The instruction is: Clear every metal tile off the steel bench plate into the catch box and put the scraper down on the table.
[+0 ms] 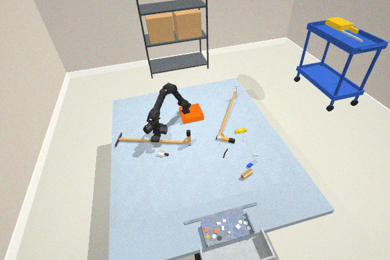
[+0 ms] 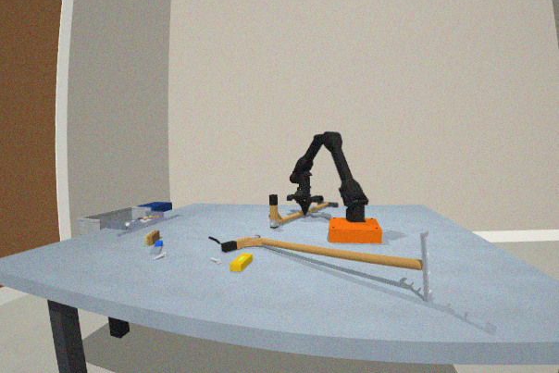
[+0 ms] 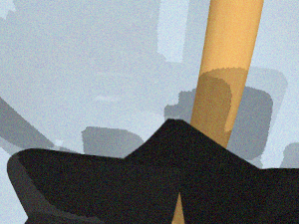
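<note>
Seen from the open side of the room, the arm (image 1: 159,104) (image 2: 342,167) arches from its orange base (image 1: 194,120) (image 2: 354,234) and points its gripper (image 1: 155,139) (image 2: 304,212) (image 3: 173,126) down at the shaft of the scraper (image 1: 139,140) (image 2: 292,218) (image 3: 231,39). The fingers are pressed together with nothing pinched; whether their tips touch the wood cannot be told.

The scraper lies on the table (image 1: 155,190) (image 2: 185,304) (image 3: 50,64), its dark blade at one end and its black-tipped grip standing up at the other. A rake (image 1: 228,113) (image 2: 342,254), likewise wooden-shafted, lies on the other side of the base. Near its grip is a yellow block (image 1: 241,130) (image 2: 241,262); a wooden block (image 1: 246,173) (image 2: 152,237) lies nearer the plate (image 1: 232,237).

Tiles (image 1: 238,226), white, orange, yellow and dark, are scattered over the plate, still to be cleared. The catch box (image 1: 232,252) (image 2: 94,226) adjoins the plate at the table's edge. Behind stand a shelf rack (image 1: 174,6) and a blue cart (image 1: 332,40).
</note>
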Tool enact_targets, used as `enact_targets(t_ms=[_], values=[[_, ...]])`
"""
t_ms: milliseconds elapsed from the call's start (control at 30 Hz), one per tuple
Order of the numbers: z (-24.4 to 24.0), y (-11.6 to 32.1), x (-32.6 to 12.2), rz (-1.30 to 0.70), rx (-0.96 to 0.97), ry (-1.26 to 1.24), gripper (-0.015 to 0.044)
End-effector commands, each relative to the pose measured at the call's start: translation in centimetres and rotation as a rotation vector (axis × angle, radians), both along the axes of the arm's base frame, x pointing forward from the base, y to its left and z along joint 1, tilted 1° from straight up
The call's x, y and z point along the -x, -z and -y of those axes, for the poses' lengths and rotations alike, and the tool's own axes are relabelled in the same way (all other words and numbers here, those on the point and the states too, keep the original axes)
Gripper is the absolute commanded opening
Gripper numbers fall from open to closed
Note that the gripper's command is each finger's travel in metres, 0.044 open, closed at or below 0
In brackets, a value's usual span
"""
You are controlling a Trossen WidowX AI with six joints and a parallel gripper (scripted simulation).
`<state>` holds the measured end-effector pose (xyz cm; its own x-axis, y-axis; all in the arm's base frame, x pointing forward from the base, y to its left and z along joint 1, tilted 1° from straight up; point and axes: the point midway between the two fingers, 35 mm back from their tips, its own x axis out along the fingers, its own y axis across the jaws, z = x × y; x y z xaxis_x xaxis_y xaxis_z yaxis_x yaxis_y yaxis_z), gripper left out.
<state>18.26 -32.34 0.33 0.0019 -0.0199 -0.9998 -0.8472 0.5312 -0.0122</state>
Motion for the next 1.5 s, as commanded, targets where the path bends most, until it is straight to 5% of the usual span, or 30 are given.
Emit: enact_targets(t_ms=[0,1467], values=[[0.4,0.0,-0.5,0.001,0.001,0.004,0.0],[2.6,-0.1,-4.3,0.004,0.003,0.004,0.0]])
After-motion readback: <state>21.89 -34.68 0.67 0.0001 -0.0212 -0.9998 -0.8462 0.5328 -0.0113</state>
